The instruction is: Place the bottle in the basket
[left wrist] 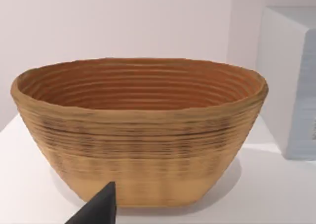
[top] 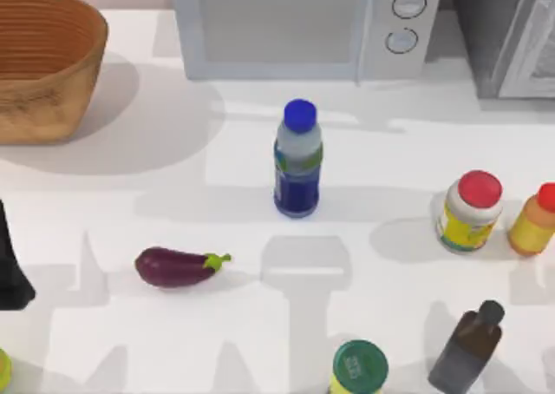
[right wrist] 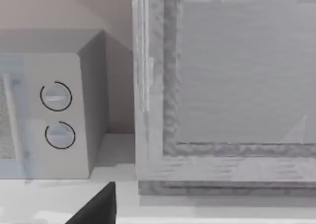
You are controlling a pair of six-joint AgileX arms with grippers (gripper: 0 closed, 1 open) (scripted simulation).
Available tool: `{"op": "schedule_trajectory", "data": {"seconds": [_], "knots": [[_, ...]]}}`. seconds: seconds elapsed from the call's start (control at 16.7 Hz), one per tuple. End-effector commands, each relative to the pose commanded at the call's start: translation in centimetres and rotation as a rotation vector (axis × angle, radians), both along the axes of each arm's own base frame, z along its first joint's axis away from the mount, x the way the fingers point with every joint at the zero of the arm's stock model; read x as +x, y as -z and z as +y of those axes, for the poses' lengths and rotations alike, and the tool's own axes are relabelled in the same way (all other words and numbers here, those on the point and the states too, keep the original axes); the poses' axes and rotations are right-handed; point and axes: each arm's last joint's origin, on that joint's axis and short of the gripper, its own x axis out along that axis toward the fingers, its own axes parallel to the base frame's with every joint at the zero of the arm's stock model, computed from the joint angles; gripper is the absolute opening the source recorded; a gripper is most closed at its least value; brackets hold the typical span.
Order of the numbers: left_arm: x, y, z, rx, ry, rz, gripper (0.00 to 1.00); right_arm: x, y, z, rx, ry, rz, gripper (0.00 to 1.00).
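Since the bottle stands upright mid-surface, well apart from the basket, its light, smooth body suits a mid-label grip; either pincer's state I cannot tell.

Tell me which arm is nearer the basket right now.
Left. Its dark link sits at the table's left edge, in front of the basket, and its wrist view faces the basket wall head on. The right arm's wrist view faces the grey cabinet, at the far right.

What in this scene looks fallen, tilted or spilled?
Only the eggplant lies on its side, which is natural for it. The bottle stands upright in the middle of the table, and the basket sits upright at the far left. Nothing looks spilled or damaged.
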Motion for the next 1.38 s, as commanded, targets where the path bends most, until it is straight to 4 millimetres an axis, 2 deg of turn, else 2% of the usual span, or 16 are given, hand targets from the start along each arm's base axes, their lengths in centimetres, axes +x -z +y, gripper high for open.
{"op": "schedule_trajectory", "data": {"seconds": [0.18,0.42,0.6,0.78,1.14,1.38], "knots": [[0.0,-0.1,0.0,0.002,0.005,-0.001,1.00,0.0,0.0,0.0,0.000,0.000,0.000,1.00],[0.8,-1.3,-0.5,0.017,0.060,-0.011,1.00,0.0,0.0,0.0,0.000,0.000,0.000,1.00],[2.3,-2.5,-1.2,0.026,0.124,-0.013,1.00,0.0,0.0,0.0,0.000,0.000,0.000,1.00],[5.1,-3.0,-2.3,0.025,0.203,0.011,1.00,0.0,0.0,0.0,0.000,0.000,0.000,1.00],[11.8,-0.5,-6.3,-0.005,0.399,0.079,1.00,0.0,0.0,0.0,0.000,0.000,0.000,1.00],[14.6,3.5,-10.0,-0.030,0.554,0.100,1.00,0.0,0.0,0.0,0.000,0.000,0.000,1.00]]}}
